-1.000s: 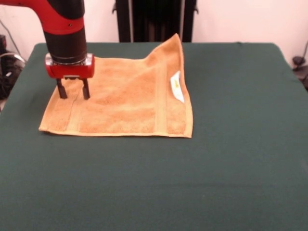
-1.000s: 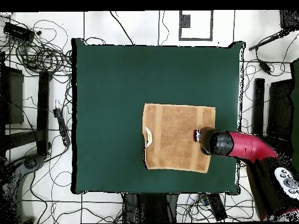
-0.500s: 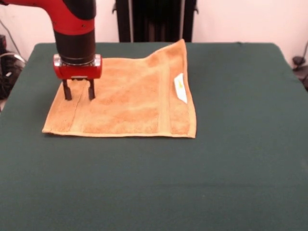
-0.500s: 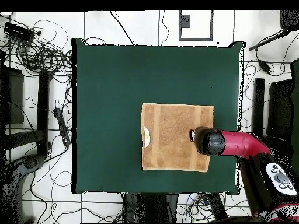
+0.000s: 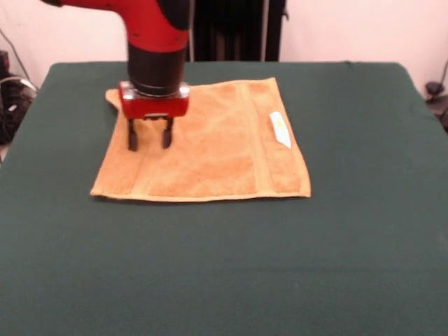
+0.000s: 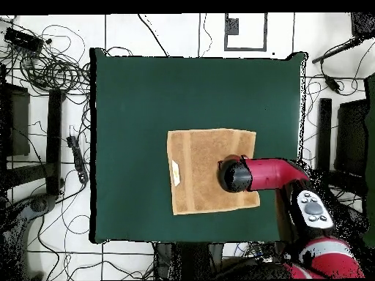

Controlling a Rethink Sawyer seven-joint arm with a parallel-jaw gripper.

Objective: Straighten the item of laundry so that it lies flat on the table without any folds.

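- The towel [image 5: 210, 150] is golden-orange terry, with paler woven bands running down it near its left and right edges in the middle of the front frame.
- A small white label [image 5: 280, 129] with a faint yellowish mark sits between the towel's right band and its right edge.
- The table [image 5: 224, 266] is plain dark green cloth, with no pattern, filling most of the frame.
- The arm [image 5: 150, 28] at upper left is bright red with a black sleeve; the gripper [image 5: 149, 136] has a red body and black fingers [image 5: 132, 134].
- In the overhead frame, the floor [image 6: 44, 44] around the table is white, crossed by black cables.
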